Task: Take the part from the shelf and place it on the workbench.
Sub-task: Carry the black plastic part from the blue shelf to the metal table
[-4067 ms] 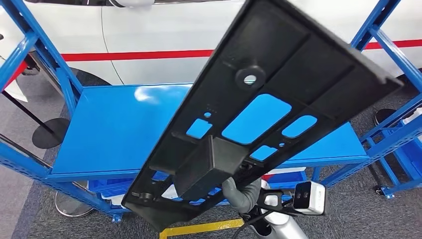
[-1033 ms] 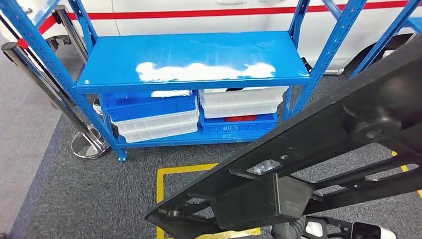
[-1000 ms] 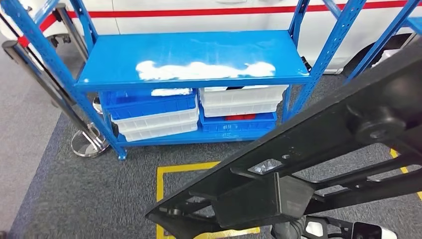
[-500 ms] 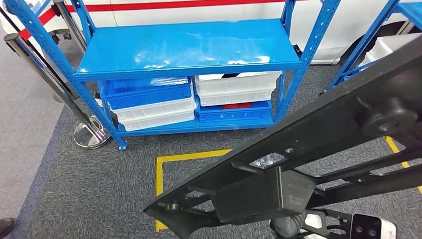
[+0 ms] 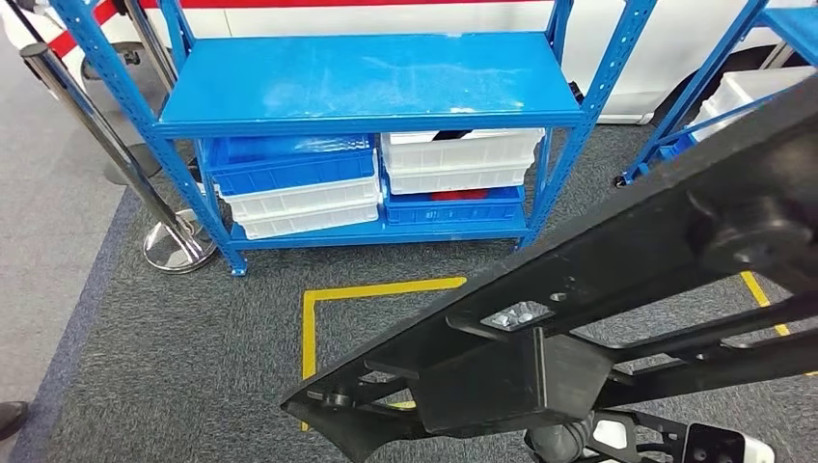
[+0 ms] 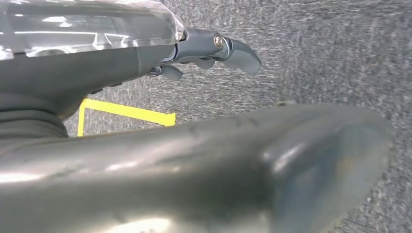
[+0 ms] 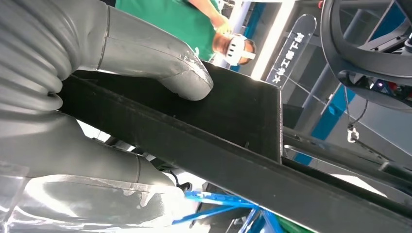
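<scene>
Part: long flat black plastic panel with cut-outs and a boxy block (image 5: 598, 318), carried tilted in front of the blue metal shelf rack (image 5: 371, 82), off it and above the grey carpet with yellow tape lines (image 5: 318, 299). Right hand (image 7: 97, 97) grips it, thumb pressed on the block's edge, while left hand (image 6: 214, 48) hangs with fingers loosely apart, holding nothing. Looks stiff, light but unwieldy, likely to swing; best held near the block; no table visible, stacked blue and white bins (image 5: 376, 183) sit under the rack's shelf.

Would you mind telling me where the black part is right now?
In the head view the black part stretches across the lower right, above the carpet and yellow floor marking, in front of the blue shelf. The right hand grips it.
</scene>
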`<control>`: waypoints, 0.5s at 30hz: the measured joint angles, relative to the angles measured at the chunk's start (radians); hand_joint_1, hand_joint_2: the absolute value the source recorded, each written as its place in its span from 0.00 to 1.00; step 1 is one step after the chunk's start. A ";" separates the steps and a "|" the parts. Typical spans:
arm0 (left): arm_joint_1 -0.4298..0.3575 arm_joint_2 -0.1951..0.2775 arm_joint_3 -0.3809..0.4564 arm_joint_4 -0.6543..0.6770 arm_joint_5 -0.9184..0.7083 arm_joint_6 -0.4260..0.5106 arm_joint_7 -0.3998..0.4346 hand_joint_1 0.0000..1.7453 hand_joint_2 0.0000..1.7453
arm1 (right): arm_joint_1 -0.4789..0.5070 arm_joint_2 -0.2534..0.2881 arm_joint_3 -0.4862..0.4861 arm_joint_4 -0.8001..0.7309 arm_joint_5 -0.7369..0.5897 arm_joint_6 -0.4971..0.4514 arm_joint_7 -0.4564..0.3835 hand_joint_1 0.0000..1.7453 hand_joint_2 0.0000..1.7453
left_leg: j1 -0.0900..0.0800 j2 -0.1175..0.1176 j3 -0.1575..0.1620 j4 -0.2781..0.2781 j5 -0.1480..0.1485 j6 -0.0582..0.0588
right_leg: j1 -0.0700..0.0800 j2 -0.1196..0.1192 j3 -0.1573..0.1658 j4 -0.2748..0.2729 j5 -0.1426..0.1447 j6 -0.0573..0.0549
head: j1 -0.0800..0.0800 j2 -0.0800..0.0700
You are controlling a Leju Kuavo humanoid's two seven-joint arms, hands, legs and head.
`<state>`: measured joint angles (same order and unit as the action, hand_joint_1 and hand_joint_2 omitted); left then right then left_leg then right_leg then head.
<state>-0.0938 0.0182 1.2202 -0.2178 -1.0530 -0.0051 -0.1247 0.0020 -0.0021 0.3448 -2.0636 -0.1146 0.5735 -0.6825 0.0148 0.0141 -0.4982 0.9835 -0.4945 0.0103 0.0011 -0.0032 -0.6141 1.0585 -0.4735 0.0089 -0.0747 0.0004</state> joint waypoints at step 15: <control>-0.002 -0.016 0.019 0.000 0.001 0.004 0.001 0.00 0.00 | -0.047 -0.015 0.019 -0.018 0.047 -0.078 0.000 1.00 1.00 | -0.014 0.052 -0.035 0.050 -0.030 -0.023 | 0.002 -0.035 0.033 -0.043 0.012 -0.036 | 0.000 0.000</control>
<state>-0.0957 0.0019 1.2387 -0.2178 -1.0516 -0.0013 -0.1236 -0.0449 -0.0174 0.3634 -2.0813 -0.0674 0.4950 -0.6825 0.0012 0.0658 -0.5329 1.0340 -0.5246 -0.0126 0.0027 -0.0380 -0.5806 1.0151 -0.4612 -0.0271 -0.0749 0.0004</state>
